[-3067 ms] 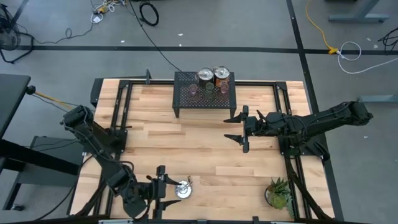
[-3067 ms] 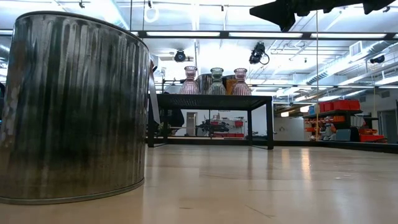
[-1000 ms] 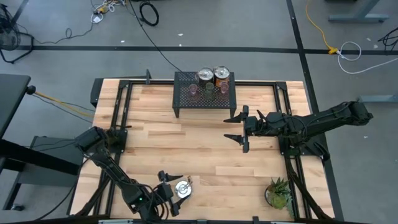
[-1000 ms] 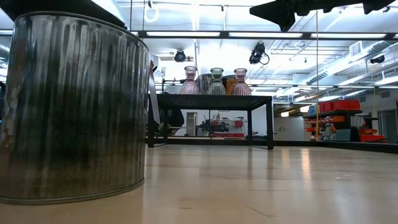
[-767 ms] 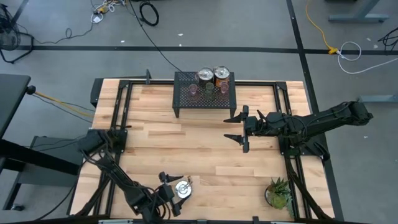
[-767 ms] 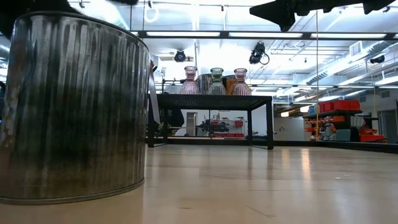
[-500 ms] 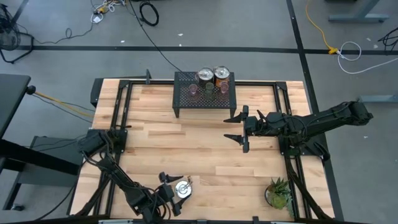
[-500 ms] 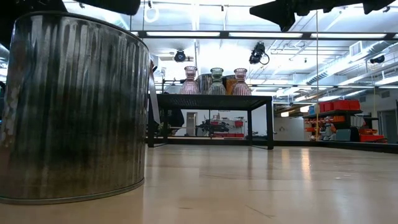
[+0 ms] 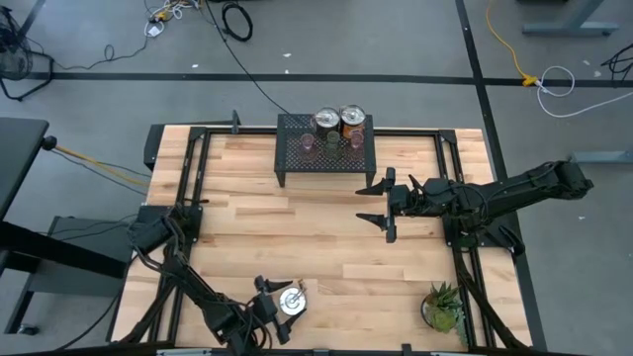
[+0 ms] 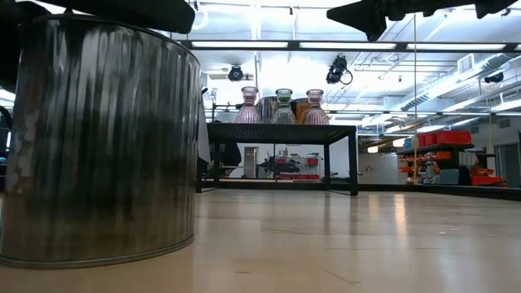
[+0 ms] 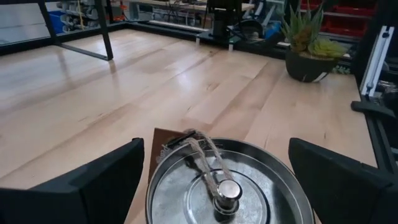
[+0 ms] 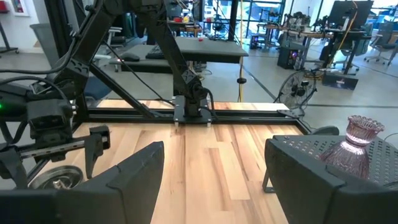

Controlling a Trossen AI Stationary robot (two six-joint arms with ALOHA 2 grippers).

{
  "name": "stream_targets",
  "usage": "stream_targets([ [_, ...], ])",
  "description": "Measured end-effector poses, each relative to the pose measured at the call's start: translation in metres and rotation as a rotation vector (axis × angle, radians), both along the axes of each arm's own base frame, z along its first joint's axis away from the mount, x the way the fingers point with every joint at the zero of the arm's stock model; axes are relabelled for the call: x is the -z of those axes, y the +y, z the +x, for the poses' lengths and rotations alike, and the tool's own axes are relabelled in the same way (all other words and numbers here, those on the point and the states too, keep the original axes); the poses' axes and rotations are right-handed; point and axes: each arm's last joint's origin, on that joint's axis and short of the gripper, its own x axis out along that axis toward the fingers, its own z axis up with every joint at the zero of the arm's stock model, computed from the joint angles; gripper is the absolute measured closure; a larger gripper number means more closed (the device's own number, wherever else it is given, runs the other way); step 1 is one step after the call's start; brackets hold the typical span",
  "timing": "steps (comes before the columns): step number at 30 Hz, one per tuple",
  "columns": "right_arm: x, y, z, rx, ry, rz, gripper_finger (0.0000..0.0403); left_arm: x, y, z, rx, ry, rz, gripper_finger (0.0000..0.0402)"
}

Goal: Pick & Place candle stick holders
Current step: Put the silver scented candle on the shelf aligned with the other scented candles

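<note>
Since a few seconds ago, the left arm's elbow has been swinging inward while its left gripper (image 9: 277, 300) has come down and opened wide around the silver-topped metal tin at the table's near edge, one finger (image 11: 93, 180) standing on each side, not clamping it. Three glass candle stick holders (image 9: 331, 133) and two cans are sitting on the black mesh rack (image 9: 297, 158) at the far edge. Well apart, the right gripper (image 9: 384, 208) is hovering mid-table, parted and empty, unmoved. Near it, a potted plant (image 9: 443, 307) is standing at the near right corner.
</note>
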Motion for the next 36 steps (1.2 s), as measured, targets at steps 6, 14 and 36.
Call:
stream_targets([
  [6,0.000,0.000,0.000,0.000,0.000,0.000,0.0124,-0.003,-0.007,-0.004,0.026,0.001,0.082,0.0002],
  [14,0.000,0.000,0.000,0.000,0.000,0.000,0.0124,-0.004,-0.007,-0.003,0.025,-0.001,0.085,0.0003],
  [36,0.000,0.000,0.000,0.000,0.000,0.000,0.0124,0.005,0.002,0.006,0.035,0.060,0.028,0.0003],
])
